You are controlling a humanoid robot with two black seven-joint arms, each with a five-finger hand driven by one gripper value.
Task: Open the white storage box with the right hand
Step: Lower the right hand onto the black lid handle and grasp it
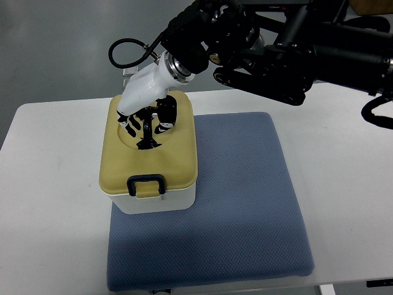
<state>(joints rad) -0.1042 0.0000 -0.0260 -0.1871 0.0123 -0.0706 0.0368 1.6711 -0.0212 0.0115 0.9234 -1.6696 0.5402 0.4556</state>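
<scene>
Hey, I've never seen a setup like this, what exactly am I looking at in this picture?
This is one camera looking steeply down from a humanoid robot's own side of a white table. The black arm entering from the upper right ends in the right robot hand, which has black fingers and a white wrist. A blue mat lies on the table, and on its left edge stands a white storage box with a yellowish lid and a dark latch at the front. The hand reaches down into the recess on top of the lid, where the handle seems to be; whether its fingers grip it is unclear. The lid looks closed. The left arm isn't visible.
</scene>
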